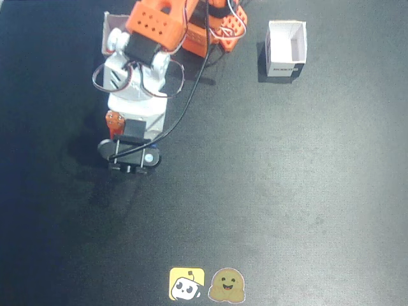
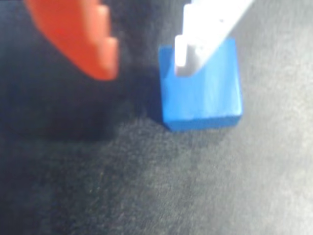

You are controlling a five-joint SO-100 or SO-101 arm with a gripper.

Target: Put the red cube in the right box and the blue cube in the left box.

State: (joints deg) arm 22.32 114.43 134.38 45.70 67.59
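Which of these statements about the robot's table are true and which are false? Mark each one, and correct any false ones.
1. The blue cube lies on the dark mat. True.
2. The gripper is shut on the blue cube. False: it is open, its orange finger well clear of the cube.
3. A white box stands open at upper right in the fixed view. True.
4. The red cube sits inside that box. False: no red cube shows in either view.
5. Two stickers lie near the bottom edge of the fixed view. True.

Arm point(image 1: 150, 57) reaches from far base toward near-left of fixed view, wrist pitched down. Tool point(image 2: 144, 63) in wrist view: orange finger point(image 2: 80, 36) left, white finger point(image 2: 205, 34) right, jaws parted, gap between fingertips.
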